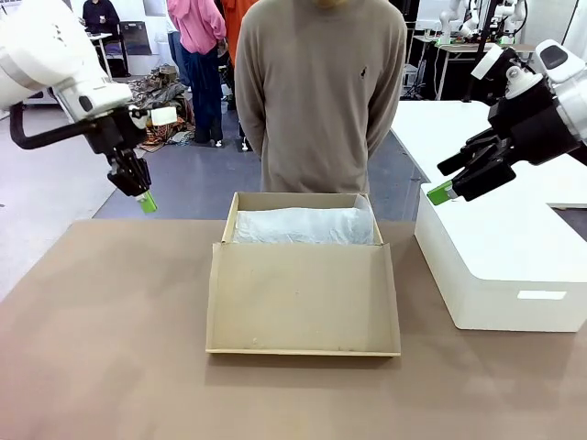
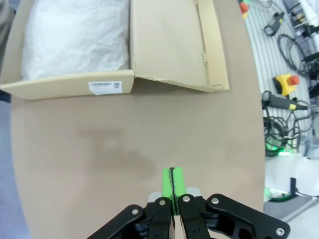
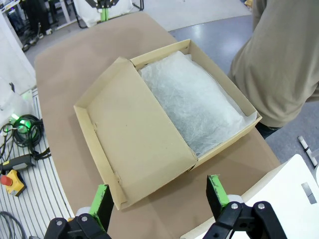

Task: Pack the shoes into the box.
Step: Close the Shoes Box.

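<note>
Two-sided approach to box [image 1: 303, 307], lying centred with long axis crosswise, roughly equal reach: left gripper [image 1: 146, 202] pinched closed, right gripper [image 1: 444, 181] spread wide, nothing held.

No legible text anywhere. White sticker [image 2: 105, 86] on outer end wall of box [image 2: 50, 88]: fine print, barcode-like lines, too small to read. Small dark emblem [image 1: 365, 70] on chest of person's sweater [image 1: 312, 110]: shape only, no letters made out. Pale rectangular patch [image 1: 541, 295] on side of white block [image 1: 514, 243]: nothing readable
</note>
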You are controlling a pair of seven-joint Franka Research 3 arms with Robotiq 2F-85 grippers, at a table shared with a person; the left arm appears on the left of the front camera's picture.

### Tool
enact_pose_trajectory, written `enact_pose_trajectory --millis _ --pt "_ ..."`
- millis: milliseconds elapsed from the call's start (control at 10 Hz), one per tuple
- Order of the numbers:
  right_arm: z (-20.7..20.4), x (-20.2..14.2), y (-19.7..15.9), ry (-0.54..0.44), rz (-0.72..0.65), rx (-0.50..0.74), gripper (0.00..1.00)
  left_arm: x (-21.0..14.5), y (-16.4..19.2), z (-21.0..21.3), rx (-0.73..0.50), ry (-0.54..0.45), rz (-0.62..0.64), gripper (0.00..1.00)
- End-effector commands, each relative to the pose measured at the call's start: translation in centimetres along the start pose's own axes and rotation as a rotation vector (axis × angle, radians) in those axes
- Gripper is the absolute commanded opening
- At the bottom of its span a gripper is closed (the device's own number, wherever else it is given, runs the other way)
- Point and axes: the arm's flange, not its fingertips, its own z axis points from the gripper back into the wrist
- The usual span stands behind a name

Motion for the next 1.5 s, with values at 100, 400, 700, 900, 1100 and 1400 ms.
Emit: enact_pose_trajectory --millis 100,400,700,900,1100,1400 --pt "-0.1 0.1 -0.3 -0.025 0.015 0.016 1.0 -0.2 0.1 -2.3 -0.051 -0.04 0.009 0.0" --pt "-0.1 0.1 -0.3 -0.025 0.015 0.016 1.0 -0.1 0.3 -2.8 -0.057 -0.016 0.013 0.0" --pt "-0.1 0.1 -0.3 -0.025 0.015 0.016 1.0 -0.1 0.3 -2.8 -0.057 -0.016 0.013 0.0" --pt "-0.1 0.1 -0.3 -0.025 0.015 0.016 1.0 0.0 0.3 -2.9 -0.058 -0.014 0.01 0.0" --pt "-0.1 0.1 -0.3 -0.025 0.015 0.016 1.0 0.4 2.0 -4.8 -0.05 -0.06 0.006 0.0" --pt "-0.1 0.1 -0.3 -0.025 0.015 0.016 1.0 0.5 3.8 -8.0 0.001 -0.1 0.049 0.0"
